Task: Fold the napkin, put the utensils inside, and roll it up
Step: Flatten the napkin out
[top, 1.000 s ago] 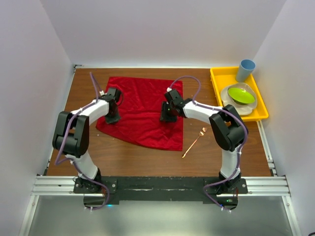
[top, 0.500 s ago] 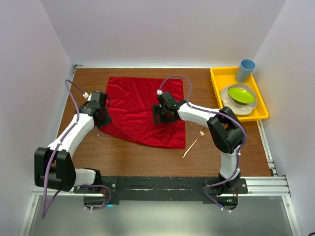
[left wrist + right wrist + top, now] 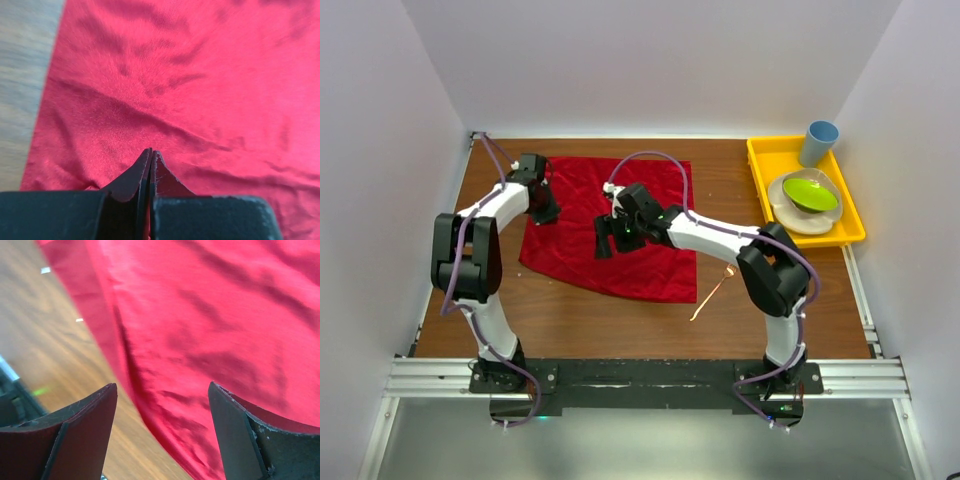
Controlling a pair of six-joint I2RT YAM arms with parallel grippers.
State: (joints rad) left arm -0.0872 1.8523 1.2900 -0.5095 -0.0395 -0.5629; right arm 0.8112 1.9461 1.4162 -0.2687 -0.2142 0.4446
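Left gripper (image 3: 150,156) jaws shut over the napkin (image 3: 640,262) (near its left edge); right gripper (image 3: 162,390) jaws wide apart, empty.

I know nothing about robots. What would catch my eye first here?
The bright red, shiny cloth napkin spread mid-table: the left gripper is closed near its far left edge, the right gripper open above it, nearer the middle. Then the yellow plastic tray at the far right corner, and a thin copper utensil lying just right of the cloth.
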